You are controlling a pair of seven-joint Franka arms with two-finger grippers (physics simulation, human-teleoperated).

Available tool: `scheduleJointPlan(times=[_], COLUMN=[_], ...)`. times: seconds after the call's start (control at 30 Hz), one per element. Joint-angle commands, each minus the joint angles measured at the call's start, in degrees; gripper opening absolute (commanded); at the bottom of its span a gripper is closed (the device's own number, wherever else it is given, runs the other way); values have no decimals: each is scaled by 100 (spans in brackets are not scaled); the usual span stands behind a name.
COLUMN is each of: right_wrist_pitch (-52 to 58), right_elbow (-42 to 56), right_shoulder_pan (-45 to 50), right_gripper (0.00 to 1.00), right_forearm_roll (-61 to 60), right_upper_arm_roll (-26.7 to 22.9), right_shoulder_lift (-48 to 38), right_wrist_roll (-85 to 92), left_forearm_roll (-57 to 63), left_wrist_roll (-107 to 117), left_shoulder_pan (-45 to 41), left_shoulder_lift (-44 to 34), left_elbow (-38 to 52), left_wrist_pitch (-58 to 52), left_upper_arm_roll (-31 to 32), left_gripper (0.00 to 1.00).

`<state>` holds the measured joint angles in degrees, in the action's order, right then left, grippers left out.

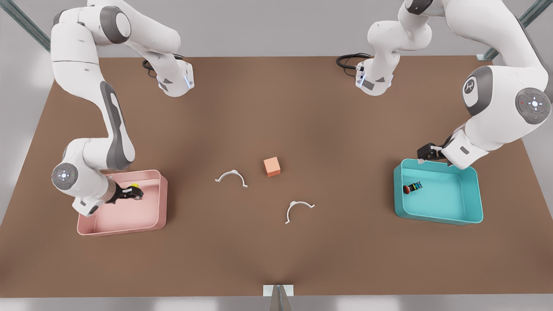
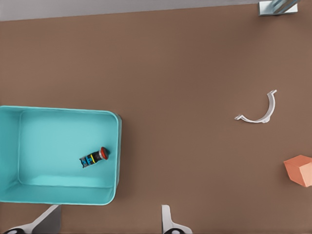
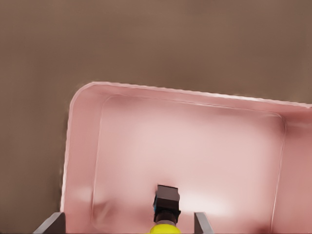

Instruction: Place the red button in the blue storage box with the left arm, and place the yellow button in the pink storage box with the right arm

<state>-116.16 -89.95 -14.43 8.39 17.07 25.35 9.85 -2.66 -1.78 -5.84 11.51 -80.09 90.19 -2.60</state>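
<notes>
The red button (image 1: 412,187) (image 2: 94,157) lies on its side on the floor of the blue storage box (image 1: 468,194) (image 2: 58,192), at the front view's right. My left gripper (image 1: 425,152) (image 2: 107,228) hangs open above that box's far rim, holding nothing. At the front view's left, my right gripper (image 1: 131,193) (image 3: 126,229) reaches low into the pink storage box (image 1: 157,216) (image 3: 80,141). Its fingers (image 3: 51,224) are spread wide and open. The yellow button (image 1: 135,186) (image 3: 165,214) sits between them, touching neither; I cannot tell whether it rests on the box floor.
An orange cube (image 1: 271,166) (image 2: 300,169) stands at the middle of the brown table. Two white curved clips (image 1: 231,177) (image 1: 298,209) lie near it, one of them (image 2: 258,109) showing in the left wrist view.
</notes>
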Motion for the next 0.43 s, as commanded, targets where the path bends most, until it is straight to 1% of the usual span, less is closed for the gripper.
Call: scheduleJointPlan(times=[0.0,0.03,0.07,0.1,0.13,0.17,0.23,0.27,0.3,0.33,0.37,0.4], right_wrist_pitch=[1587,2386,2589,2590,2607,2730,2801,2818,2792,2434,2326,2361], right_elbow=[899,1585,1638,1638,1673,2164,2289,2009,1543,631,469,469], right_shoulder_pan=[28,28,20,28,28,28,-24,429,854,863,1240,1268], right_gripper=[100,100,100,100,100,100,100,100,100,100,100,100], right_forearm_roll=[22,14,-4,31,22,5,-4,74,137,-29,-848,-830], right_upper_arm_roll=[464,517,569,701,728,780,833,458,-107,-264,-1240,-1338], right_shoulder_lift=[-127,-206,-381,-399,-390,-391,-390,-1064,-1470,-2094,-2148,-2070], right_wrist_roll=[-721,-739,-809,-976,-827,-871,-888,-976,-1223,-1223,-995,-959], left_forearm_roll=[20,11,11,11,11,11,11,11,11,11,11,11], left_wrist_roll=[293,293,293,293,293,293,301,301,301,301,301,293], left_shoulder_pan=[-5,-5,-5,-5,-5,-14,-14,-14,-58,-84,-84,-84], left_shoulder_lift=[-8,-8,1,1,1,10,10,10,1,1,1,1], left_elbow=[11,37,46,108,108,125,134,134,134,134,134,134], left_wrist_pitch=[-37,-28,-28,-28,-28,-28,-28,-28,-37,-37,-37,-37], left_upper_arm_roll=[5,14,14,5,14,14,14,14,14,14,14,14], left_gripper=[100,100,100,100,100,100,100,100,100,100,100,100])
